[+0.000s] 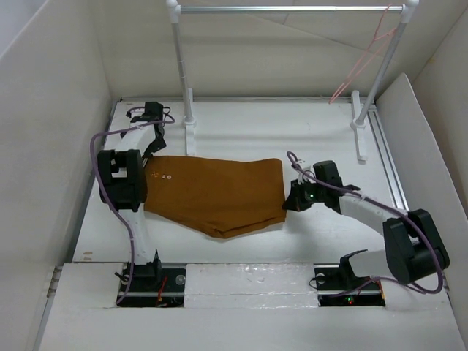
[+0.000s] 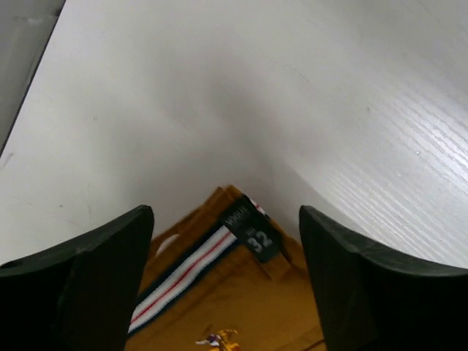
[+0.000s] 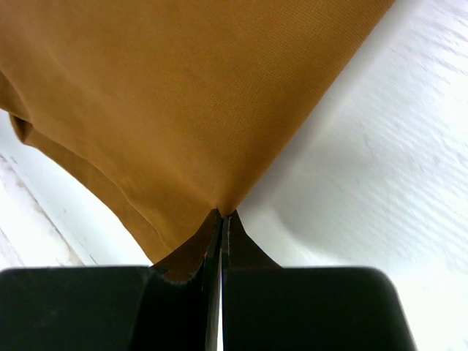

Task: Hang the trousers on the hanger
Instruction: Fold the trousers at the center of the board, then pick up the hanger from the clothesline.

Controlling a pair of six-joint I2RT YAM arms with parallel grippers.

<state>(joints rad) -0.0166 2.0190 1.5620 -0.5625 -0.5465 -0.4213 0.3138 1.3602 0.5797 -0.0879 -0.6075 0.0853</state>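
The rust-brown trousers [image 1: 216, 194] lie folded flat on the white table between the arms. My left gripper [image 1: 151, 150] is open above their left corner, where the striped waistband trim [image 2: 186, 274] and a dark size label [image 2: 252, 230] show between its fingers [image 2: 88, 285]. My right gripper [image 1: 291, 199] is shut on the trousers' right edge; the cloth [image 3: 183, 95] runs into the closed fingertips [image 3: 222, 216]. The pale-pink hanger [image 1: 365, 53] hangs from the right end of the rail at the back.
A silver rail [image 1: 289, 9] on two white posts [image 1: 183, 69] stands across the back of the table. White walls enclose the table on left, right and back. A metal track [image 1: 387, 157] runs along the right side.
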